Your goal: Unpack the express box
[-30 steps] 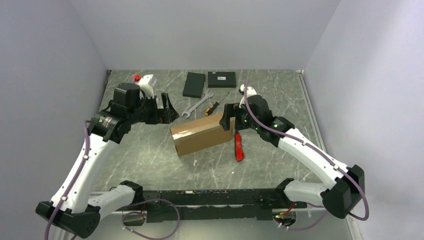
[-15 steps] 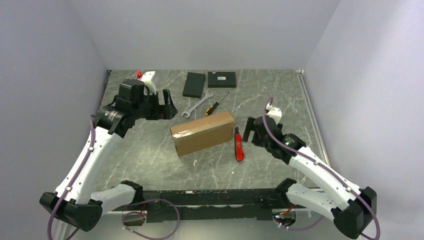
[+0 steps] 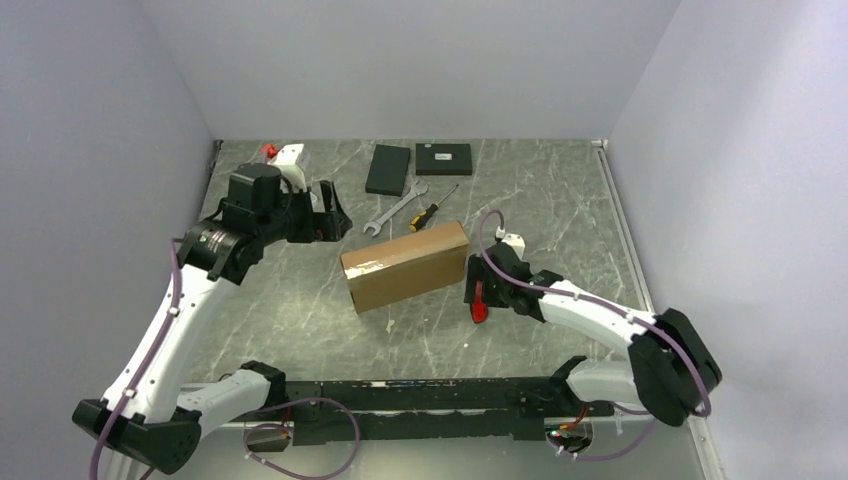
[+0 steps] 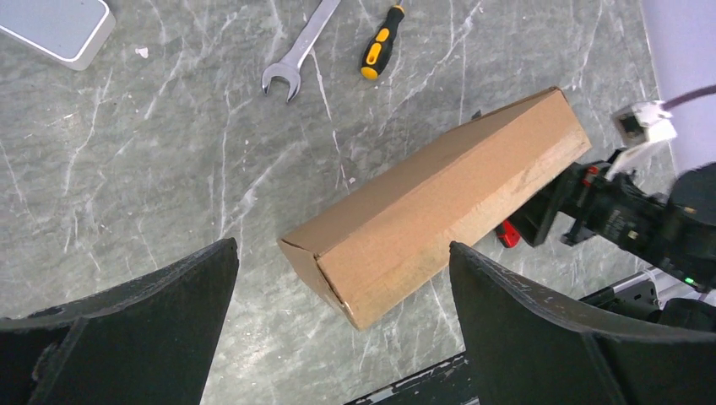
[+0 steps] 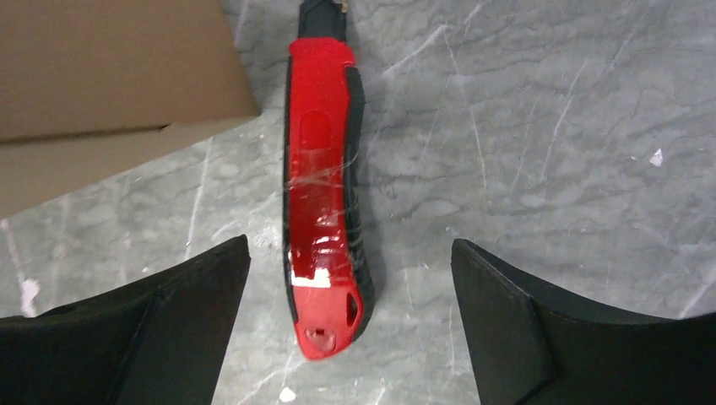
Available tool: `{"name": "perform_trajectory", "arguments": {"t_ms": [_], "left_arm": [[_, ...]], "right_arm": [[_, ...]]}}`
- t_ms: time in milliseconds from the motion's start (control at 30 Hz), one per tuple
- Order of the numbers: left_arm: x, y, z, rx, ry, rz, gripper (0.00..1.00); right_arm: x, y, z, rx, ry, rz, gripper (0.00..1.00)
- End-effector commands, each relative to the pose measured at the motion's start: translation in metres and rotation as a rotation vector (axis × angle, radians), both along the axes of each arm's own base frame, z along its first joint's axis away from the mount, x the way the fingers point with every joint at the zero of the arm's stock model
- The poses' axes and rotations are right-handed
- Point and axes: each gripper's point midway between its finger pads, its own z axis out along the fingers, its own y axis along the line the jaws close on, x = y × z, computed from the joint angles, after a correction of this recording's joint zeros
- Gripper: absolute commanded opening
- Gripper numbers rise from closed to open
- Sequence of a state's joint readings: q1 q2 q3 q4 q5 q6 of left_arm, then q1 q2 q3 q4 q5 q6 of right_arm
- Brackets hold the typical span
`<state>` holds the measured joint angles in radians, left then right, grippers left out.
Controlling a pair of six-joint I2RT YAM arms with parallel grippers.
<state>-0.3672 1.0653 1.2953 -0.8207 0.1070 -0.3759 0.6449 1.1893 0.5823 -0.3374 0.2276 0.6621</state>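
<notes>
Over the red plastic utility knife (image 5: 325, 194), right gripper (image 5: 350, 245) sits spread wide and empty; left gripper (image 3: 339, 212) likewise, left of the flat brown cardboard express box (image 3: 405, 265).

Bright, even overhead light casts soft shadows; all views are sharp.

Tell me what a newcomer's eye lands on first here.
The brown express box lies closed and slanted in the middle of the scene. Just to its right a red utility knife lies flat, with the right tool open above it, a finger on either side. The left tool hangs open to the box's left, apart from it.
</notes>
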Motion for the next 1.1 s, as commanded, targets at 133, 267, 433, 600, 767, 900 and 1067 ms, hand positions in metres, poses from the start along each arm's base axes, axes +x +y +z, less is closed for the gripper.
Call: {"name": "perform_trajectory", "arguments": {"t_ms": [133, 267, 433, 600, 767, 900, 1067], "left_arm": [[-0.013, 0.013, 0.013, 0.017, -0.067, 0.023, 1.0], [-0.011, 0.012, 0.011, 0.018, -0.06, 0.02, 0.99], [-0.007, 0.007, 0.013, 0.011, -0.057, 0.006, 0.99], [-0.004, 0.006, 0.014, 0.011, -0.061, 0.002, 0.99], [-0.004, 0.007, 0.014, 0.018, -0.065, 0.007, 0.99], [0.0, 0.003, 0.021, 0.001, -0.082, -0.004, 1.0], [0.004, -0.011, 0.033, -0.076, -0.084, -0.028, 0.99]], "right_arm": [[0.028, 0.006, -0.01, -0.077, -0.076, -0.034, 0.76], [0.026, 0.005, -0.021, -0.12, -0.061, -0.045, 0.65], [0.024, 0.0, -0.024, -0.115, -0.069, -0.088, 0.45], [0.027, -0.007, -0.003, -0.079, -0.158, -0.121, 0.1], [0.04, -0.031, 0.078, -0.059, -0.402, -0.183, 0.0], [0.039, -0.049, 0.173, 0.065, -0.662, -0.223, 0.0], [0.036, -0.02, 0.258, 0.427, -0.688, -0.069, 0.0]]}}
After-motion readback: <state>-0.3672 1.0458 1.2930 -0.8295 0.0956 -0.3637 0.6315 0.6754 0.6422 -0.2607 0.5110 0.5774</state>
